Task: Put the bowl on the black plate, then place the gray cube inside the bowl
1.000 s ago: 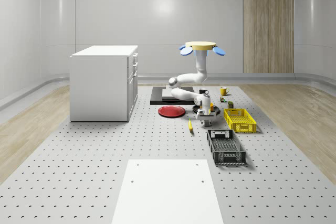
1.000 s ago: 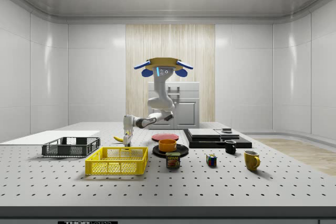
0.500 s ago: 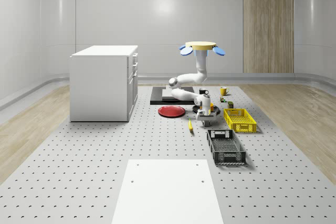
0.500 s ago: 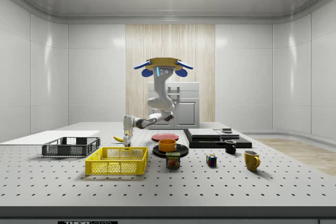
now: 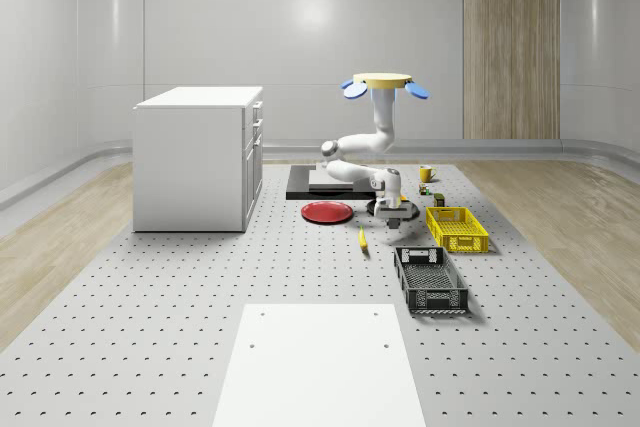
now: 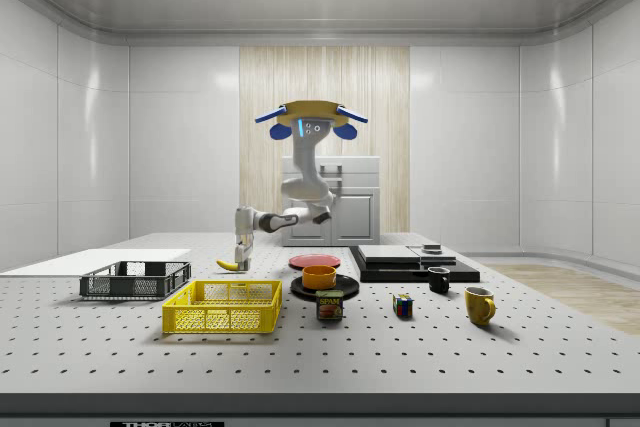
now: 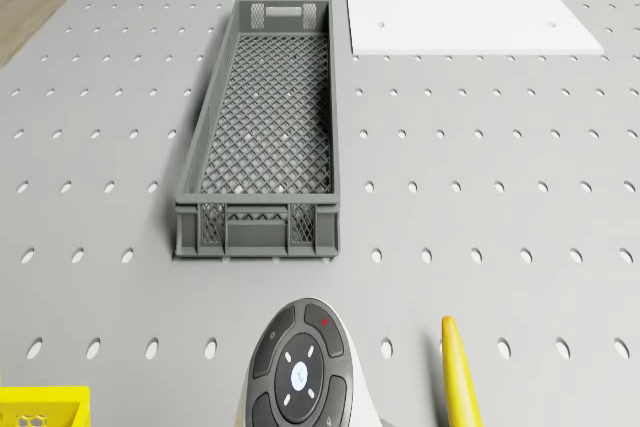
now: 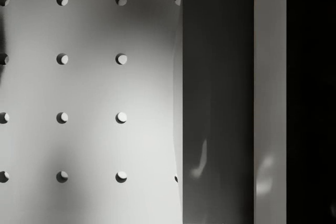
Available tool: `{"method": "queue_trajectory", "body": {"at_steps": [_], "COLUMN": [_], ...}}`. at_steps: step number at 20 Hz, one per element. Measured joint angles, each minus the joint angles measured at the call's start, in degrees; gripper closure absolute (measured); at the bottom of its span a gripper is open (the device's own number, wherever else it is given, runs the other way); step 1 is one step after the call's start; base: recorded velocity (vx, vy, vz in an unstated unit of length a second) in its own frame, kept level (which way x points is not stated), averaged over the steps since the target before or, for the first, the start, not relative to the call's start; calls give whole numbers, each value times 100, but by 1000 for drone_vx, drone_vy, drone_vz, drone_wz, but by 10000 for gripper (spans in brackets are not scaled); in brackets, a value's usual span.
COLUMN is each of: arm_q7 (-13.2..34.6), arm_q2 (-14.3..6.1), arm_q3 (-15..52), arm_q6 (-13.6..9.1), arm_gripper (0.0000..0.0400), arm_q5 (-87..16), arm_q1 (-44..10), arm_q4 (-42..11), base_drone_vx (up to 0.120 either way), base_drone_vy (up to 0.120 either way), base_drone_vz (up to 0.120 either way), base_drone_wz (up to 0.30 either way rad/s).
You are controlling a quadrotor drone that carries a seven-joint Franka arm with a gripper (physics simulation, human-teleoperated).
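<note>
The drone (image 5: 384,81) hovers above the table's far middle, with its arm bent down toward the front. The orange bowl (image 6: 319,276) sits upright on the black plate (image 6: 345,287). My gripper (image 6: 240,259) hangs a little above the table, to the side view's left of the bowl and beside the banana (image 6: 230,264). In the whole-scene view the gripper (image 5: 396,219) stands in front of the plate. The wrist view has a gray block, the gray cube (image 8: 218,108), close up against a dark finger, above the perforated table. The gripper looks shut on it.
A yellow crate (image 5: 456,228) and a dark mesh crate (image 5: 429,280) lie toward the front right. A red plate (image 5: 327,212), a black slab (image 6: 415,262), a can (image 6: 329,305), a colored cube (image 6: 402,305) and two mugs stand around. A white cabinet (image 5: 198,157) is at the left.
The drone and arm have risen. The gripper has lifted off the table beside the banana. The bowl and plate have not moved.
</note>
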Motion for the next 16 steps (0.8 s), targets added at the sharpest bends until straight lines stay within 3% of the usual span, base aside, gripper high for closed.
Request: {"method": "queue_trajectory", "body": {"at_steps": [3,7,12,16], "arm_q7": [0,-2,-4,-6], "arm_q2": [5,10,16,20], "arm_q3": [37,59,69,70], "arm_q6": [-30,-51,-64,-70], "arm_gripper": [150,150,150,150], "arm_q5": [33,53,60,61], "arm_q1": [13,22,29,32], "arm_q4": [-26,-42,-50,-52], "base_drone_vx": [0,-120,-24,-80], "base_drone_vy": [27,120,80,0], "base_drone_vz": [120,120,0,0], "base_drone_wz": [0,0,0,0]}}
